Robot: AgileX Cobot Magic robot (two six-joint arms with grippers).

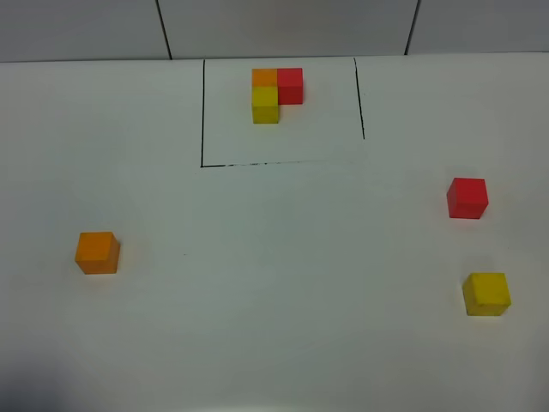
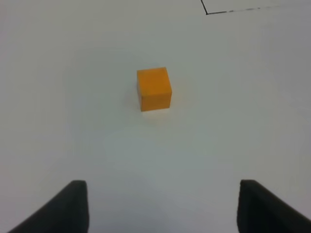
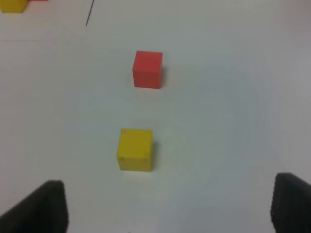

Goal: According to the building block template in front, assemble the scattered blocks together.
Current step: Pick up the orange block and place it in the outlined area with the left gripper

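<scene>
Orange cube (image 1: 97, 251) well apart from template (image 1: 277, 94)

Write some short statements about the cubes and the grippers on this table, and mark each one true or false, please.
1. The loose orange cube sits alone on the left of the table. True.
2. The loose red cube touches the loose yellow cube. False: they lie apart, both on the right.
3. The left gripper and the right gripper are both open and empty. True.
4. In the framed model, yellow is the corner piece. False: orange is the corner, with red and yellow as arms.
</scene>
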